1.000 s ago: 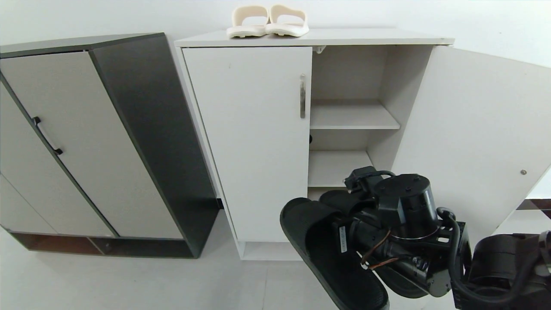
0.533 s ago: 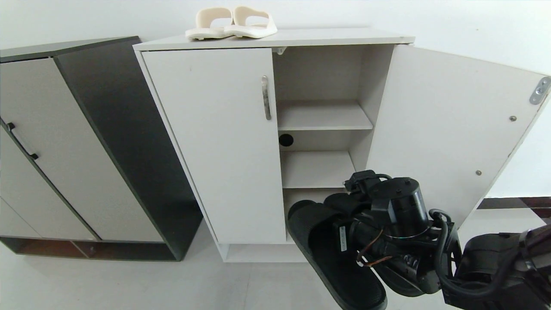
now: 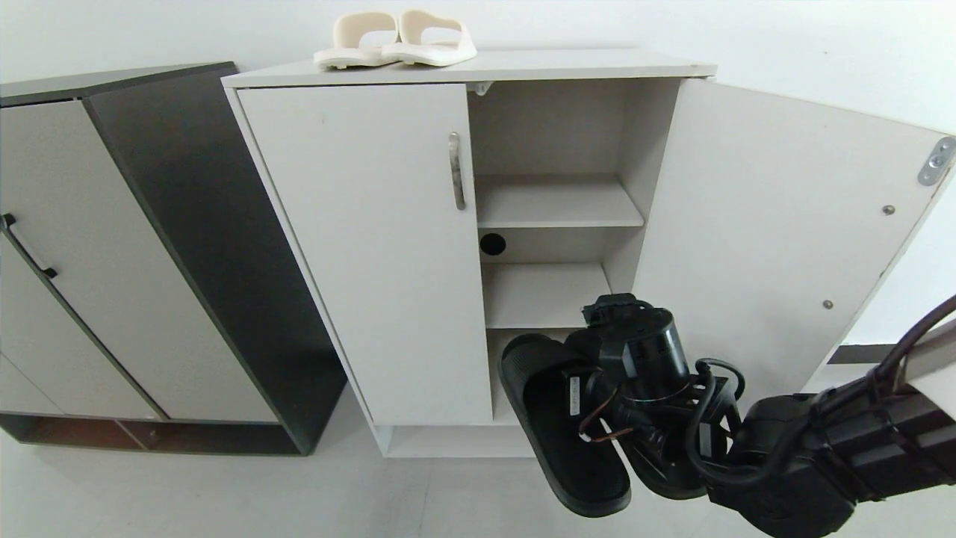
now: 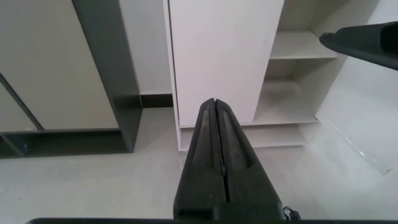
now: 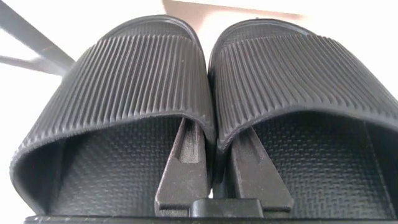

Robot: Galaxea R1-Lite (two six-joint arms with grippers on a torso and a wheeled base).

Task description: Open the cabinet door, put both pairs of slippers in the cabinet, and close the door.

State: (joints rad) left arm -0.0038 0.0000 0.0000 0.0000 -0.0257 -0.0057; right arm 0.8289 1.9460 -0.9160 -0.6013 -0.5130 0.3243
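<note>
The white cabinet (image 3: 463,71) has its right door (image 3: 769,224) swung open and its left door (image 3: 373,246) closed. Inside are an upper shelf (image 3: 556,203) and a middle shelf (image 3: 545,295), both bare. The cream slippers (image 3: 396,39) lie side by side on the cabinet top. My right gripper (image 5: 214,146) is shut on the black slippers (image 3: 556,426), one finger under each strap and the inner walls pinched together. They hang toes-up before the lowest compartment. My left gripper (image 4: 214,106) is shut on nothing, low over the floor facing the cabinet (image 4: 227,56).
A dark grey cabinet (image 3: 209,224) with pale doors stands close against the white one's left side. The open door juts out just right of my right arm. Pale floor (image 3: 224,493) lies free in front of both cabinets.
The head camera has shifted, sliding the cabinets leftward in the picture. My right arm has carried the black slippers farther forward, closer to the open lower compartment.
</note>
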